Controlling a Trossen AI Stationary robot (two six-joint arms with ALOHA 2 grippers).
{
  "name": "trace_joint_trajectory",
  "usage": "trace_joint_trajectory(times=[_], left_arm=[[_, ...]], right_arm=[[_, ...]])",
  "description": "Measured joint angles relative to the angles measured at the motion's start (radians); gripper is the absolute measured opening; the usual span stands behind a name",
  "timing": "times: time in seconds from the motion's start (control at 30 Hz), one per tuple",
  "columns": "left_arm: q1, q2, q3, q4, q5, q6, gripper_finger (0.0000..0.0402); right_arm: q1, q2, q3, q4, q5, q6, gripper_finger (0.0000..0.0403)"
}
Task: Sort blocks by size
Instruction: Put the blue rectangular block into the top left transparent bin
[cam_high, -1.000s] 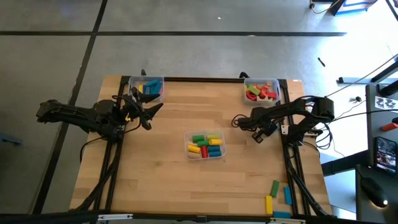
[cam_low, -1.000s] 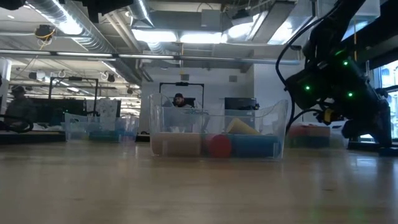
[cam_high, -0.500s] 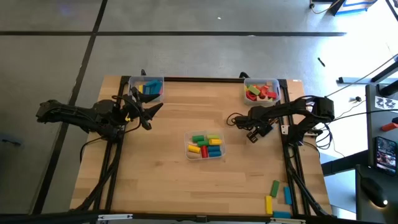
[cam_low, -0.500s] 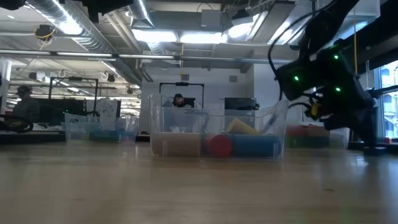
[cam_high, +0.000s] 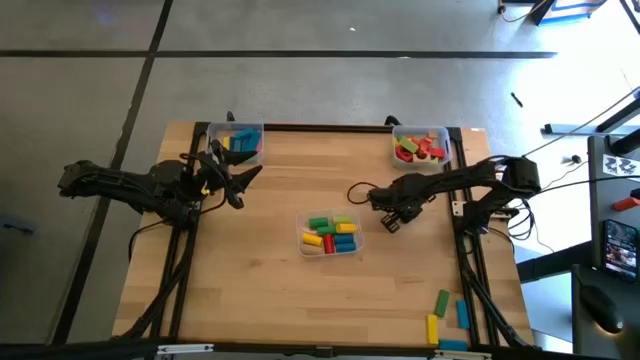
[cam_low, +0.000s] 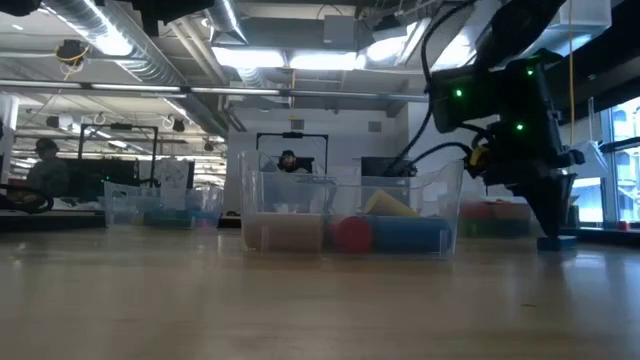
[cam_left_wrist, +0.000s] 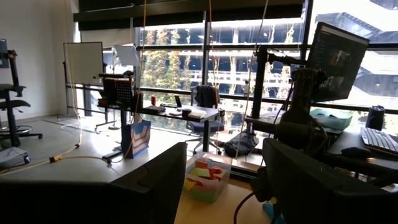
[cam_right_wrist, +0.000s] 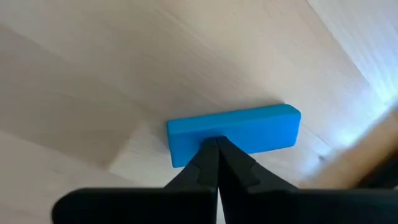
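Right fingers (cam_right_wrist: 214, 163): I see them pressed together, tips right at the long side of the blue block (cam_right_wrist: 234, 132).
Blue block: it is on the wooden worktop (cam_high: 260, 280).
Left fingers (cam_left_wrist: 161, 186): spread, holding nothing.

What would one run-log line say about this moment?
right hand: shut, tips against blue wooden block, beside middle clear plastic bin | left hand: open, waiting near far-left bin

I am working in an open-plan robotics lab or office — exposed ceiling ducts (cam_low: 110, 40) and strip lights overhead, tall windows (cam_left_wrist: 249, 68), a whiteboard (cam_left_wrist: 83, 63), office chairs (cam_left_wrist: 205, 102), desks with monitors (cam_left_wrist: 336, 59), a seated person (cam_low: 40, 170) at far left.
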Motion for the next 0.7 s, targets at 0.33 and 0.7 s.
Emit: trace_joint_trajectory(times=[0.33, 0.7], left_arm=[[0.0, 0.0, 0.0, 0.0, 0.0, 0.001, 0.021], [0.0, 0.0, 0.0, -0.004, 0.0, 0.001, 0.021]], right_arm=[[0.002, -0.01, 0.103, -0.055, 0.079, -0.088, 0.0003], [0.002, -0.168, 0.188, -0.117, 0.078, -0.376, 0.0003]])
